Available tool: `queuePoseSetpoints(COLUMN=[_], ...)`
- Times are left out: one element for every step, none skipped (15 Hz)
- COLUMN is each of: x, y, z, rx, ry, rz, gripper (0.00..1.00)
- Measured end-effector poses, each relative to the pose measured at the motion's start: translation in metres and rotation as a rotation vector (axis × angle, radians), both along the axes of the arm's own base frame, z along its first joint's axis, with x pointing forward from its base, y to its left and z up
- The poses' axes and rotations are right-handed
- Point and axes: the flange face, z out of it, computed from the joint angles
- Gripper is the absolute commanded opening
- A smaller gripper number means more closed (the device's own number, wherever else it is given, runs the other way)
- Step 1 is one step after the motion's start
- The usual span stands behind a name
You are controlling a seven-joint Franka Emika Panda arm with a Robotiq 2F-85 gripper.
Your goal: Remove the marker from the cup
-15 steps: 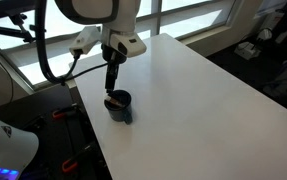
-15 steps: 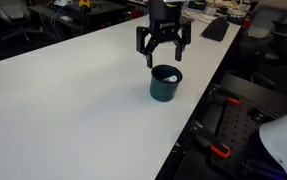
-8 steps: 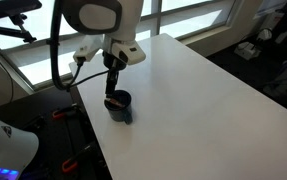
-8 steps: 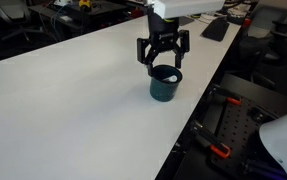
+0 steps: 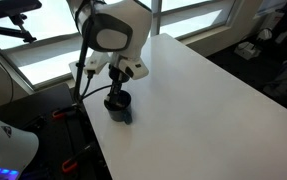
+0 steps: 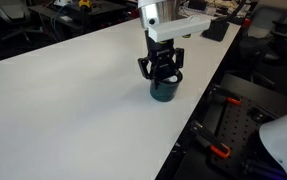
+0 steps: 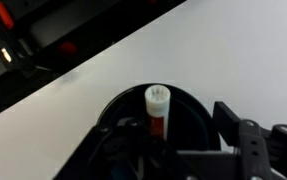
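The dark navy cup stands on the white table near its edge and also shows in the other exterior view. In the wrist view the marker stands inside the cup: a reddish body with a white end pointing up. My gripper hangs at a tilt over the cup with its fingertips at the rim. In the wrist view the fingers are spread to either side of the marker, not touching it. The gripper is open.
The white table stretches wide beside the cup. Its edge runs close by the cup, with floor and red-handled tools below. Desks and chairs stand at the back.
The gripper has come down from above the cup until its fingertips reach the rim. The arm has leaned lower over the table. The cup has not moved.
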Motion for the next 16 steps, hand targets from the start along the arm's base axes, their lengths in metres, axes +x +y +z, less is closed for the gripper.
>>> queuePoseSetpoints(x=[0.000, 0.000, 0.000, -0.001, -0.001, -0.001, 0.000, -0.001, -0.001, -0.002, -0.002, -0.002, -0.002, -0.002, -0.002, -0.002], y=[-0.002, -0.003, -0.004, -0.005, -0.006, -0.007, -0.007, -0.007, -0.007, -0.007, -0.007, -0.008, -0.008, -0.008, -0.008, -0.007], z=[-0.003, -0.006, -0.009, -0.011, -0.013, -0.014, -0.014, -0.014, -0.015, -0.016, -0.017, -0.017, -0.018, -0.018, -0.018, -0.018], rx=[0.000, 0.000, 0.000, 0.000, 0.001, 0.002, 0.003, 0.003, 0.003, 0.003, 0.002, 0.002, 0.002, 0.002, 0.002, 0.002], ry=[0.006, 0.012, 0.018, 0.023, 0.028, 0.027, 0.028, 0.029, 0.031, 0.035, 0.037, 0.038, 0.038, 0.038, 0.038, 0.038], rz=[-0.003, -0.005, -0.006, -0.006, -0.006, -0.003, -0.003, -0.003, -0.004, -0.003, -0.004, -0.005, -0.005, -0.006, -0.005, -0.003], gripper=[0.33, 0.26, 0.17, 0.11, 0.04, 0.52, 0.55, 0.61, 0.67, 0.50, 0.84, 0.91, 0.99, 1.00, 1.00, 1.00])
